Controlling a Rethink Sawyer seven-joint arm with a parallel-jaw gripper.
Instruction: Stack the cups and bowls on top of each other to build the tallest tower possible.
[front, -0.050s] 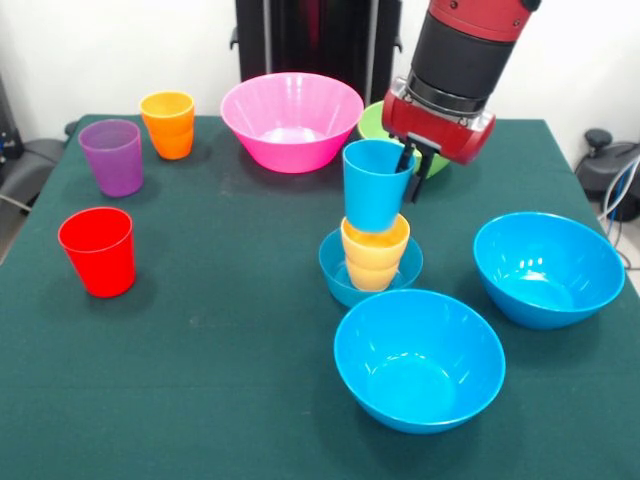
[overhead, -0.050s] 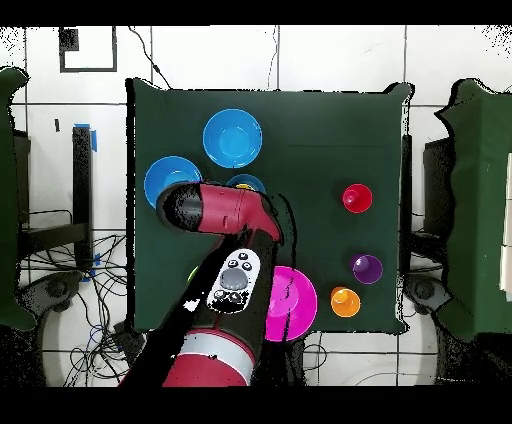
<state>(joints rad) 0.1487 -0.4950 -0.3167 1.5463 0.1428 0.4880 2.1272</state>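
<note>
On the dark green tabletop (front, -0.050s: 200, 400), a small shallow blue plastic bowl (front, -0.050s: 335, 272) sits near the middle, with a yellow-orange plastic cup (front, -0.050s: 374, 255) standing upright inside it. A light blue plastic cup (front, -0.050s: 372, 190) is held upright just above that cup, leaning slightly, so the tower is two pieces tall.

The red and black arm's claw (front, -0.050s: 413, 172) comes down at the light blue cup's 3 o'clock side, its dark fingers closed over the cup's rim, one inside and one outside the wall.

In the front view, a large blue glossy bowl (front, -0.050s: 418, 358) rests at 6 o'clock from the tower, just beside the small bowl. A second large blue bowl (front, -0.050s: 547, 268) lies at 3 o'clock. A large pink plastic bowl (front, -0.050s: 291, 120) stands at 11 o'clock, and a green bowl (front, -0.050s: 372, 122) shows partly behind the arm at 12 o'clock.

Well apart at 9 o'clock stands a red plastic cup (front, -0.050s: 98, 251). A purple cup (front, -0.050s: 112, 156) and an orange cup (front, -0.050s: 168, 124) stand at 10 o'clock, near each other.

From overhead, the arm hides most of the tower.
</note>
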